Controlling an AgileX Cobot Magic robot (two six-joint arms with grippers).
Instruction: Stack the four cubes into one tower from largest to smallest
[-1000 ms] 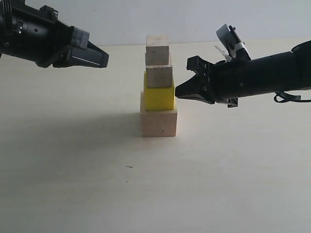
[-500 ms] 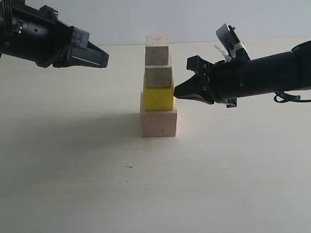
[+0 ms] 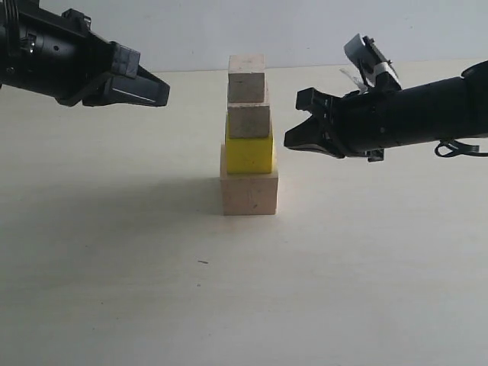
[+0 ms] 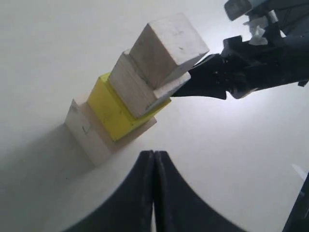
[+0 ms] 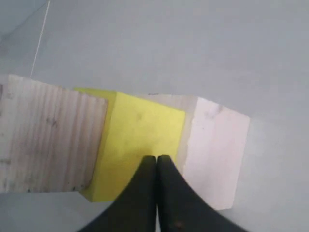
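The tower stands mid-table: a large pale wood cube point(image 3: 248, 192) at the bottom, a yellow cube point(image 3: 248, 154) on it, a small wood cube point(image 3: 248, 120) above, and the smallest wood cube point(image 3: 246, 78) on top. My right gripper point(image 3: 288, 140) is shut and empty, level with the yellow cube and a short gap to its right. In the right wrist view the shut tips point(image 5: 157, 157) point at the yellow cube point(image 5: 140, 140). My left gripper point(image 3: 166, 93) is shut and empty, hanging up to the left of the tower, well apart from it. Its shut tips point(image 4: 154, 153) show in the left wrist view.
The pale table point(image 3: 114, 267) stretches all round the tower. A white wall point(image 3: 191, 30) rises behind the table's far edge. The right arm's cable point(image 3: 457, 152) trails at the right border.
My right gripper first edged left against the yellow cube, then drew back a little to the right and up. The yellow cube sits a touch further left. The left arm has not moved.
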